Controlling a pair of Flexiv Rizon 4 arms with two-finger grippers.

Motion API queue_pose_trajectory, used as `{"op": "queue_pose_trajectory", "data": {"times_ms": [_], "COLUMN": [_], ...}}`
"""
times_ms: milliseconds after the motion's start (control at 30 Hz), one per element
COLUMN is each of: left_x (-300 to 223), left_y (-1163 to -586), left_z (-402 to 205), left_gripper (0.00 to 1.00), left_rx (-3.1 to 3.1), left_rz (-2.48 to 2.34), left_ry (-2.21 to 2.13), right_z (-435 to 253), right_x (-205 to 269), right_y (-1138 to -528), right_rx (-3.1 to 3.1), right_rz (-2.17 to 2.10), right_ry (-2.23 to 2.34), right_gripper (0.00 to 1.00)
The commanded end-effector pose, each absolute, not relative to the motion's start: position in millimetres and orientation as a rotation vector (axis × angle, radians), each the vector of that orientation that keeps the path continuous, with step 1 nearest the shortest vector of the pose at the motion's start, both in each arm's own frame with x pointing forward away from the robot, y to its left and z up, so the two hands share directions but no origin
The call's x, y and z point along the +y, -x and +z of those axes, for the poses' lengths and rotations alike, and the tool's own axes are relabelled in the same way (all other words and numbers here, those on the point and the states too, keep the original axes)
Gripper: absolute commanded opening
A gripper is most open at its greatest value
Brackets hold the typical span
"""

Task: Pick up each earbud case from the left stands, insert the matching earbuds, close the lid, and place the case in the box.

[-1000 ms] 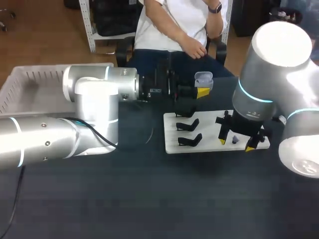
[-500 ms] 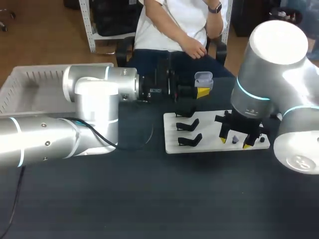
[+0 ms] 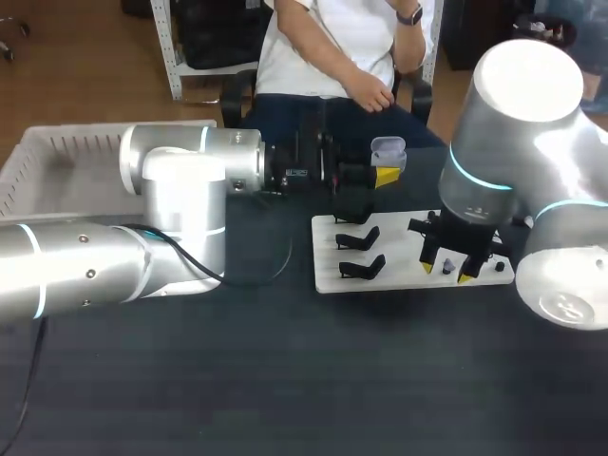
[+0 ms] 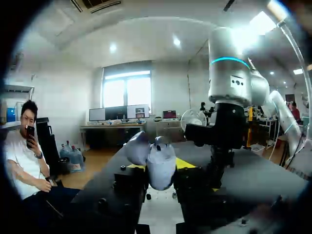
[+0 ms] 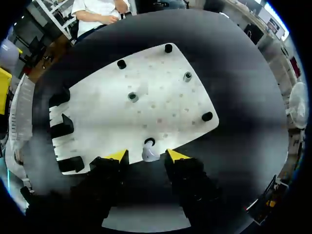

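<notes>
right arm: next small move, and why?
Probably lower the right gripper and close on the earbud. In the right wrist view its open yellow tips straddle that earbud on the white board, with gaps on both sides. The left gripper holds the earbud case with its lid open.

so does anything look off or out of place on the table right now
Nothing stands out. The open earbud case is held in the left claw, the black stands sit in a row on the white board, and the right claw hangs open around an earbud on the board.
</notes>
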State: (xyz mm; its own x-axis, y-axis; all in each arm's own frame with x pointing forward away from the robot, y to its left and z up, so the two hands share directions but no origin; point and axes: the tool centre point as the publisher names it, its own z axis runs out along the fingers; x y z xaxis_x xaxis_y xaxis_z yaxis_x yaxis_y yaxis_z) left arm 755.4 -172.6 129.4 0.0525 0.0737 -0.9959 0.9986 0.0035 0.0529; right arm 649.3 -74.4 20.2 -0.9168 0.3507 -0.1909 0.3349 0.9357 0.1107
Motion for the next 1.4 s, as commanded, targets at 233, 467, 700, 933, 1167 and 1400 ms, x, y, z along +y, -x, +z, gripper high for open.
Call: {"op": "queue_pose_trajectory", "data": {"times_ms": [233, 467, 700, 933, 1167, 1400], "left_x": [-172.8, -172.8, -172.8, -172.8, -172.8, -172.8], "left_y": [-754.3, -754.3, -754.3, -754.3, -754.3, -754.3], "left_z": [128.5, 128.5, 128.5, 128.5, 128.5, 128.5], "left_gripper": [0.0, 0.0, 0.0, 0.0, 0.0, 0.0], "left_rx": [1.223, 1.223, 1.223, 1.223, 1.223, 1.223], "left_rz": [-1.126, -1.126, -1.126, -1.126, -1.126, -1.126], "left_ry": [-1.279, -1.279, -1.279, -1.279, -1.279, -1.279], "right_z": [19.7, 19.6, 17.9, 17.2, 17.1, 17.5], "right_x": [-75.3, -76.7, -76.9, -76.8, -78.3, -79.3], "right_y": [-651.9, -652.1, -651.8, -652.9, -653.0, -652.7], "right_rx": [2.873, 2.871, 2.87, 2.873, 2.873, 2.871], "right_rz": [0.107, 0.107, 0.112, 0.109, 0.099, 0.096], "right_ry": [-0.54, -0.559, -0.571, -0.573, -0.58, -0.587], "right_gripper": [0.42, 0.43, 0.41, 0.32, 0.31, 0.29]}}
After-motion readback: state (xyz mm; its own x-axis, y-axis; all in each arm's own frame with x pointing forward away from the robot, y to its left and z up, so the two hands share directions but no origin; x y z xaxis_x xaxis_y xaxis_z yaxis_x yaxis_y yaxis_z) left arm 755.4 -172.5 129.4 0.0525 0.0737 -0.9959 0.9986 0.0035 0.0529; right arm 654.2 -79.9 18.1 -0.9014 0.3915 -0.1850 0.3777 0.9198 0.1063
